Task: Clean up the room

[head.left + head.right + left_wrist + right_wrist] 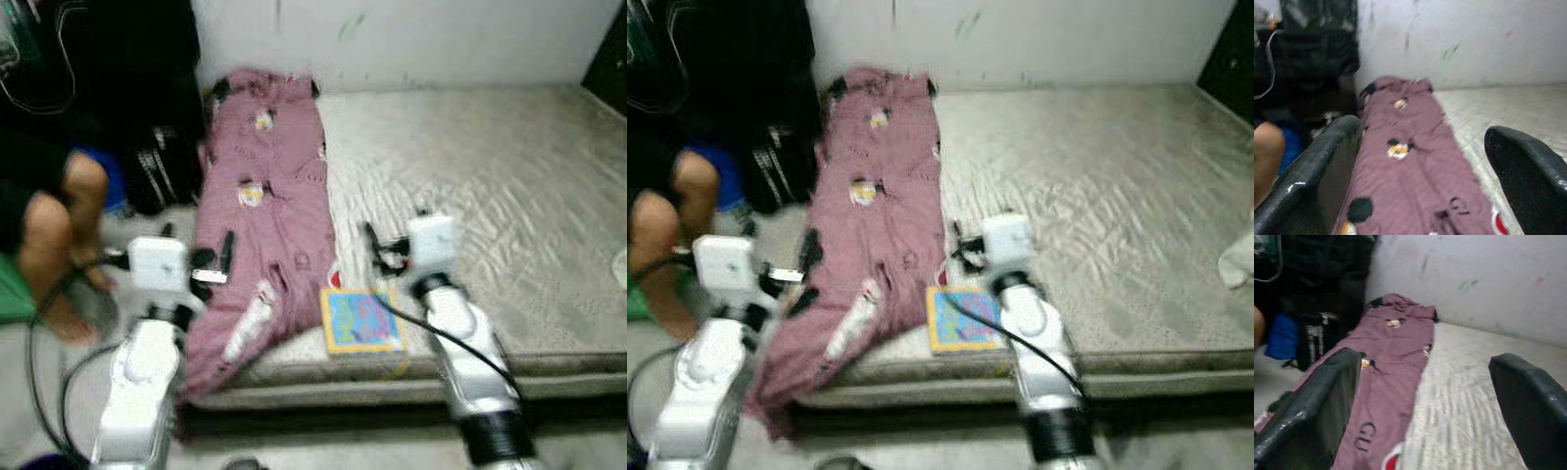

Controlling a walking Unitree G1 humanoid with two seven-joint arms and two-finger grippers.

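A mauve blanket (265, 206) with small cartoon prints lies lengthwise along the left side of a bare grey mattress (490, 186), and its near end hangs over the front corner. A small blue picture book (361, 319) with a yellow border lies at the mattress's front edge. My left gripper (216, 259) hovers open over the blanket's left edge, and the left wrist view looks along the blanket (1410, 161) between its spread fingers. My right gripper (380, 250) is open well above the mattress, beyond the book and beside the blanket's right edge (1396, 357).
A person sits at the left with bare legs (54, 245) on the floor. A black bag (157, 166) leans by the wall next to the mattress corner. Something white (1239, 259) lies at the mattress's right edge. A white wall (411, 39) runs behind.
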